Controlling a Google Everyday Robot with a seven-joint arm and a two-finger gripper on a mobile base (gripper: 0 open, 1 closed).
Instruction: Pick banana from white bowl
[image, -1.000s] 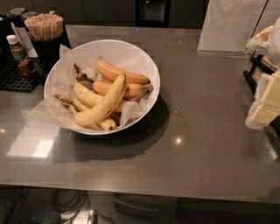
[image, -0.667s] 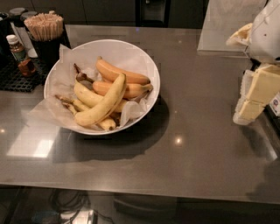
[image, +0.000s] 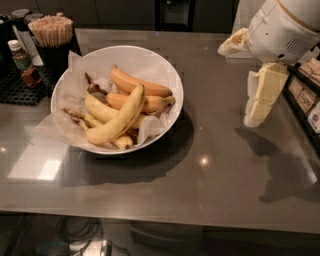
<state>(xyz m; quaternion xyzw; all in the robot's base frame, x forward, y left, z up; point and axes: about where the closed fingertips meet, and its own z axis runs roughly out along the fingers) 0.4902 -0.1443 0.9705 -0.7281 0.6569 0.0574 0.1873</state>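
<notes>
The white bowl (image: 174, 85), lined with crumpled white paper, stands on the grey counter at the left centre. The banana (image: 120, 117), long, thick and pale yellow, lies diagonally on top of the pile. Two orange-yellow bananas (image: 137, 82) lie behind it and shorter yellow ones (image: 99, 107) lie beneath it. My gripper (image: 235, 86) hangs above the counter to the right of the bowl. It is well apart from the bowl, open and empty. Its cream fingers (image: 262, 95) point down and to the left.
A black holder of wooden sticks (image: 52, 35) and a small sauce bottle (image: 22, 62) stand on a black mat (image: 20, 87) at the far left. A dark rack with packets (image: 305, 95) lines the right edge. The counter's front edge (image: 150, 220) runs along the bottom.
My gripper has moved left from the right edge, further into view and closer to the bowl. The bananas and the bowl have not moved.
</notes>
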